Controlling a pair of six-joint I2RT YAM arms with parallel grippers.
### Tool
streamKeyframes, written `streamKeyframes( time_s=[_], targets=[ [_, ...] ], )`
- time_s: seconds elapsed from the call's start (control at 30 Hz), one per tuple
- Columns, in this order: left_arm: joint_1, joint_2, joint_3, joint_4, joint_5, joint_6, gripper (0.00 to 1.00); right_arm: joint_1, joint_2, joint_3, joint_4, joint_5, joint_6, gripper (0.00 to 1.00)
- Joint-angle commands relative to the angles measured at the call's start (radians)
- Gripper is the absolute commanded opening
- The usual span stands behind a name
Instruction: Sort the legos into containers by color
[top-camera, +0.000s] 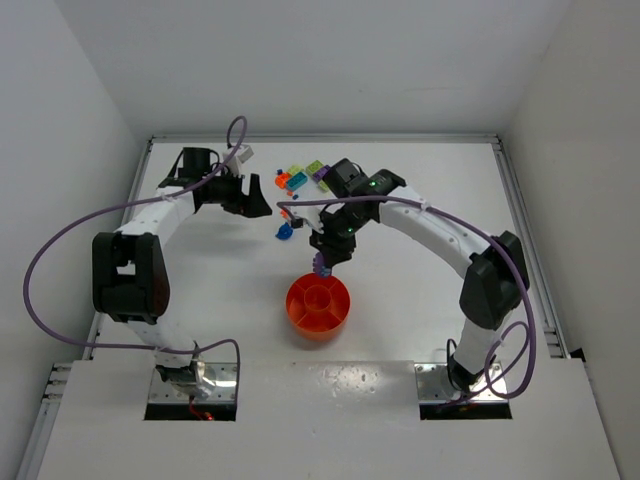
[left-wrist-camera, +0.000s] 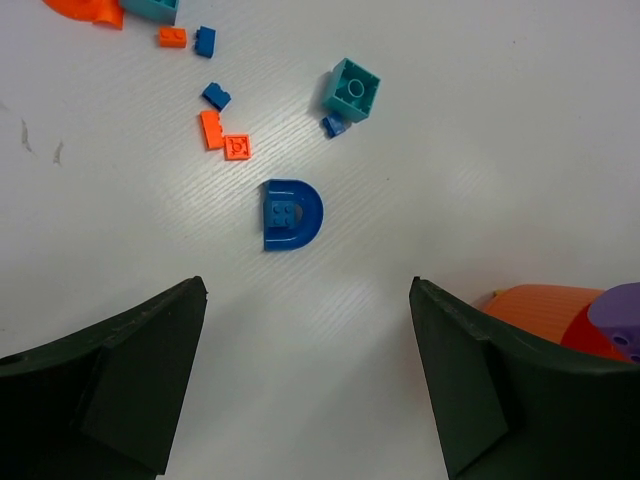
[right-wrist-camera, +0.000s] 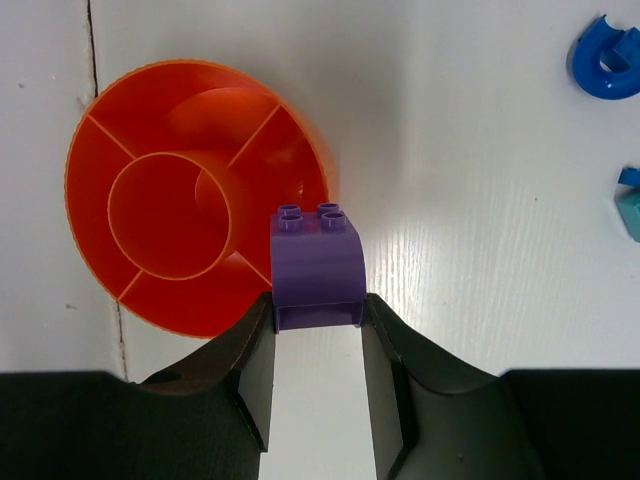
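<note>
Currently: your right hand (right-wrist-camera: 317, 310) grips one purple brick (right-wrist-camera: 317, 265) by the rim of the orange tray (right-wrist-camera: 88, 190); your left hand (left-wrist-camera: 308, 300), open.

A blue D-shaped brick (left-wrist-camera: 290, 214) is seen lying on the white table (left-wrist-camera: 480, 150), just beyond the left gripper (left-wrist-camera: 308, 290), whose dark fingers (left-wrist-camera: 130, 380) are spread wide apart. Farther off, a teal brick (left-wrist-camera: 351, 89) is set just beside a tiny blue brick (left-wrist-camera: 334, 126), and small orange bricks (left-wrist-camera: 212, 130) are scattered to its left. An orange tray (left-wrist-camera: 530, 305) and a purple brick (left-wrist-camera: 622, 315) are partly seen at the lower right corner.

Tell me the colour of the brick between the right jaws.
Purple. The brick shows best in the right wrist view.
</note>
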Motion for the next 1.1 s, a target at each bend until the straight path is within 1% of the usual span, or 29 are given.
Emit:
streamKeyframes(
  time_s=[0.0, 0.33, 0.37, 0.4, 0.47, 0.5, 0.6, 0.7, 0.77, 0.83, 0.87, 0.93, 0.97, 1.0, 1.03, 1.07],
  targets=[
    [0.015, -0.001, -0.003, 0.012, 0.022, 0.023, 0.88, 0.026, -0.016, 0.031, 0.005, 0.004, -0.033, 0.0],
    [0.024, 0.008, -0.014, 0.012, 0.022, 0.051, 0.88, 0.046, 0.002, 0.05, -0.061, -0.045, -0.071, 0.01],
    [0.024, 0.008, -0.014, 0.012, 0.022, 0.051, 0.88, 0.046, 0.002, 0.05, -0.061, -0.045, -0.071, 0.04],
    [0.024, 0.008, -0.014, 0.003, 0.022, 0.051, 0.88, 0.046, 0.002, 0.061, -0.07, -0.045, -0.071, 0.12],
    [0.033, 0.008, -0.014, 0.002, 0.022, 0.06, 0.88, 0.046, 0.023, 0.073, -0.095, -0.045, -0.08, 0.22],
    [0.033, 0.008, -0.023, 0.002, 0.022, 0.06, 0.88, 0.055, 0.023, 0.091, -0.106, -0.045, -0.08, 0.31],
    [0.033, 0.008, -0.032, 0.002, 0.032, 0.06, 0.88, 0.055, 0.036, 0.1, -0.115, -0.045, -0.089, 0.42],
    [0.033, -0.001, -0.041, 0.002, 0.032, 0.069, 0.88, 0.064, 0.027, 0.088, -0.101, -0.045, -0.089, 0.47],
    [0.033, -0.001, -0.05, 0.002, 0.032, 0.069, 0.88, 0.064, 0.027, 0.088, -0.089, -0.036, -0.089, 0.47],
    [0.033, -0.001, -0.05, 0.002, 0.032, 0.069, 0.88, 0.064, 0.027, 0.088, -0.089, -0.036, -0.089, 0.5],
    [0.033, -0.001, -0.05, 0.002, 0.032, 0.069, 0.88, 0.064, 0.027, 0.088, -0.077, -0.036, -0.077, 0.5],
    [0.033, -0.001, -0.041, 0.022, 0.051, 0.069, 0.88, 0.037, 0.016, 0.088, -0.003, -0.016, 0.004, 0.5],
    [0.033, -0.001, -0.029, 0.031, 0.052, 0.069, 0.88, 0.014, 0.004, 0.088, 0.036, -0.007, 0.11, 0.5],
    [0.033, 0.009, -0.017, 0.041, 0.052, 0.069, 0.88, 0.003, -0.015, 0.088, 0.123, 0.057, 0.156, 0.48],
    [0.033, 0.022, -0.001, 0.051, 0.061, 0.059, 0.88, -0.011, -0.027, 0.058, 0.176, 0.082, 0.202, 0.46],
    [0.023, 0.035, 0.017, 0.052, 0.061, 0.059, 0.87, -0.051, -0.039, 0.042, 0.228, 0.12, 0.307, 0.46]
  ],
)
